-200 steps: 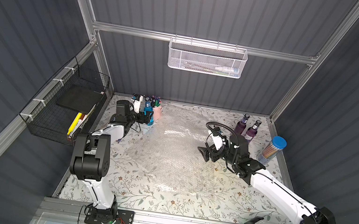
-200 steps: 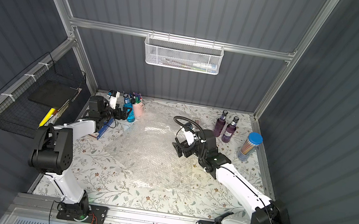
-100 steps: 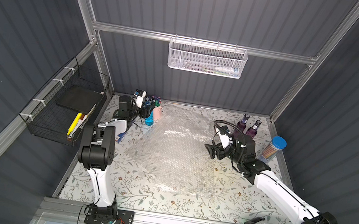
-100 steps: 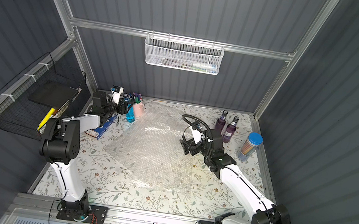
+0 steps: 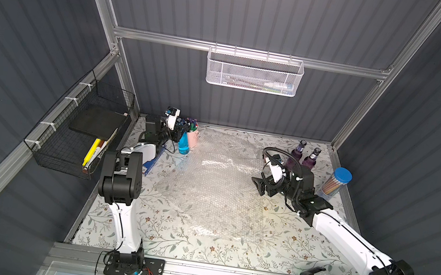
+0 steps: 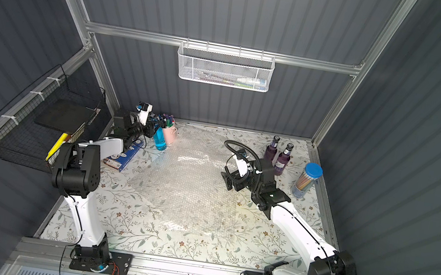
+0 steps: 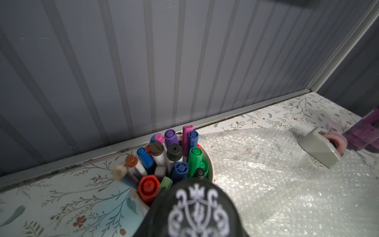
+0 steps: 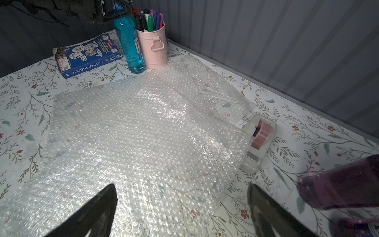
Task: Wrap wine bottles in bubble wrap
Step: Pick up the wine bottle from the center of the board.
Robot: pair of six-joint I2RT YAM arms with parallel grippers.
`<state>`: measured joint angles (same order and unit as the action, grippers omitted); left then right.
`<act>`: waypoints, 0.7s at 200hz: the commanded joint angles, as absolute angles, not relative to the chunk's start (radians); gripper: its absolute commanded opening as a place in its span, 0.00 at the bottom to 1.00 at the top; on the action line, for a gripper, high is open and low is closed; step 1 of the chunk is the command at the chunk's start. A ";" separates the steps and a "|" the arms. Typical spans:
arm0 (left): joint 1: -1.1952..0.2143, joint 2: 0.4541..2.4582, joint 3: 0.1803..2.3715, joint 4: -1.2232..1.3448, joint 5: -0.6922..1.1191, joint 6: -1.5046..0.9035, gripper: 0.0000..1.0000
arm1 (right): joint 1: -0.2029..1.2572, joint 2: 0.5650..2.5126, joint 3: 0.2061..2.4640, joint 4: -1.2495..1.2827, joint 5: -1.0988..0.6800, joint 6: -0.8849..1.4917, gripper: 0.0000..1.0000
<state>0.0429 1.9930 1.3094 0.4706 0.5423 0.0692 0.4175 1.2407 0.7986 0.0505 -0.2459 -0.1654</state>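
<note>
Blue bottle (image 5: 183, 144) upright, neck up, beside pink cup (image 5: 193, 140).

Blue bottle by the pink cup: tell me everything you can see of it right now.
The blue bottle is slim, clear and bright blue, glass or plastic, with a small label and a dark cap bearing a white crest. It stands upright on the floral table, right against the pink cup and just off the corner of the bubble wrap. The left gripper is at its neck; whether it grips the bottle is hidden.
</note>
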 commanded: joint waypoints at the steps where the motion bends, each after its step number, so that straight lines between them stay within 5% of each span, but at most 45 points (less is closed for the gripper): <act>1: 0.049 2.004 1.342 0.426 0.573 0.101 0.25 | 0.413 1.258 0.825 0.031 -0.269 -0.179 0.99; 62: 0.049 1.906 1.344 0.317 0.537 0.198 0.10 | 0.413 1.282 0.836 0.029 -0.270 -0.169 0.99; 140: 0.042 1.697 1.402 0.124 0.522 0.337 0.05 | 0.413 1.280 0.834 0.048 -0.291 -0.134 0.99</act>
<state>0.0429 1.8282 1.3457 0.1555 0.5072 0.2646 0.4168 1.2800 0.8116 0.0338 -0.2691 -0.1513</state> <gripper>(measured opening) 0.356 0.989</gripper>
